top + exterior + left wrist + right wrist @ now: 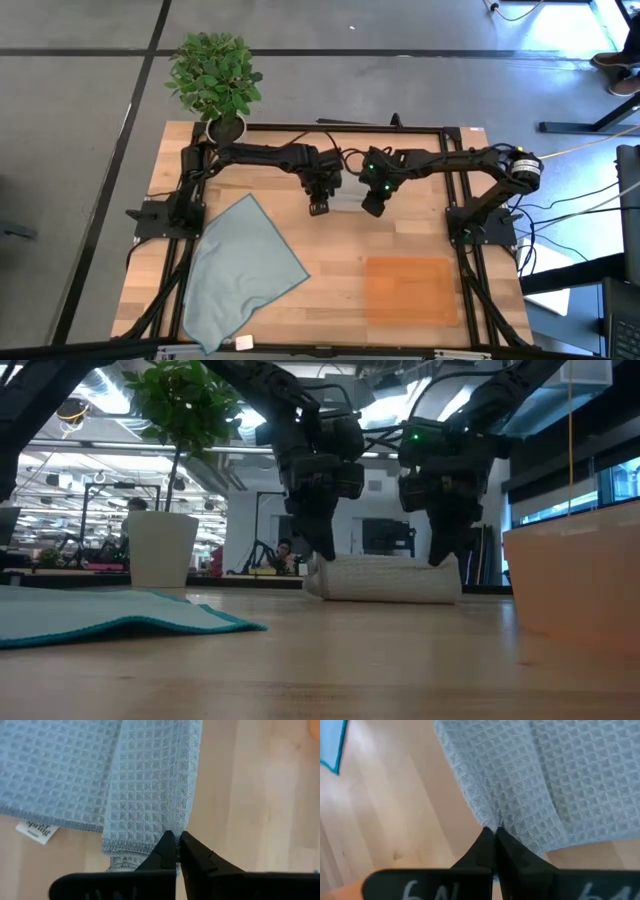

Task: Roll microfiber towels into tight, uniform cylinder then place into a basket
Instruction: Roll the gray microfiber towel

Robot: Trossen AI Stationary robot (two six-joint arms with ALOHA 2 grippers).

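Two towels we count: a rolled grey towel point(385, 580) at centre frame, white tag point(37, 831) illegible, pinched at either end by left gripper point(319, 207) and right gripper point(373, 206), a flat blue towel point(238, 272) lower left, one basket point(410, 290) lower right.

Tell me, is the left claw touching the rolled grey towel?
Touching. In the left wrist view the left claw is closed with its tips pinching the edge of the rolled grey towel.

The pale wood table point(330, 250) carries a rolled grey towel point(385, 580), a flat blue-grey towel point(240, 265), the basket point(410, 290) and a plant pot point(226, 127).
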